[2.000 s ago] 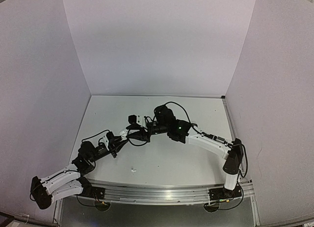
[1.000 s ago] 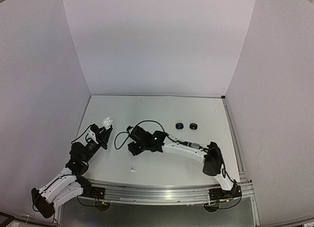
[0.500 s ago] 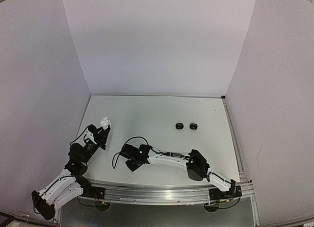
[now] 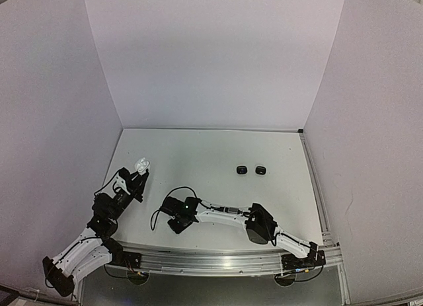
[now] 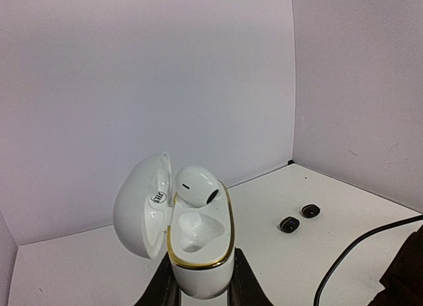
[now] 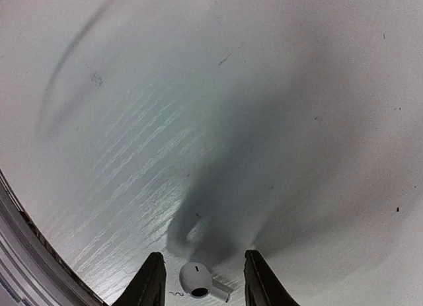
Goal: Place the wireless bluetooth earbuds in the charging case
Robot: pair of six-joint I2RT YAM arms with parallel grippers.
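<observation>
The right arm has swung back from the middle of the worktop [image 6: 218, 114] to its near edge, and the loose white earbud [image 6: 200, 282], in plain sight from above a second ago, is now hidden under the wrist in that view; the left arm has held its place. Down at the wrist camera, there it is: the bud lies flat on the worktop, stem pointing right, right between the fingers of the right tool [image 6: 203, 254]; the jaws stand apart, a sliver of bare surface showing on either side of the bud, nothing clamped. A shadow pools on the worktop just beyond it; the metal rail of the near edge shows at the lower left.

Over on the left, the charging case [image 5: 200, 274] is up off the worktop, white with a gold rim, lid [image 5: 135, 207] hinged open to the left; the left tool [image 5: 201, 287] is closed on its lower body, one finger on each flank. A seated white earbud [image 5: 195, 186] sits in the far socket; the near socket [image 5: 193, 230] is bare.

Further out, two small black pieces [image 4: 242, 169] [image 4: 260, 169] lie side by side on the far right of the worktop, well apart from both arms; too small to tell buds from cases. A black cable [image 5: 360, 241] curves in at the right of the left wrist view; white walls [image 4: 211, 61] close in the worktop on three sides.
</observation>
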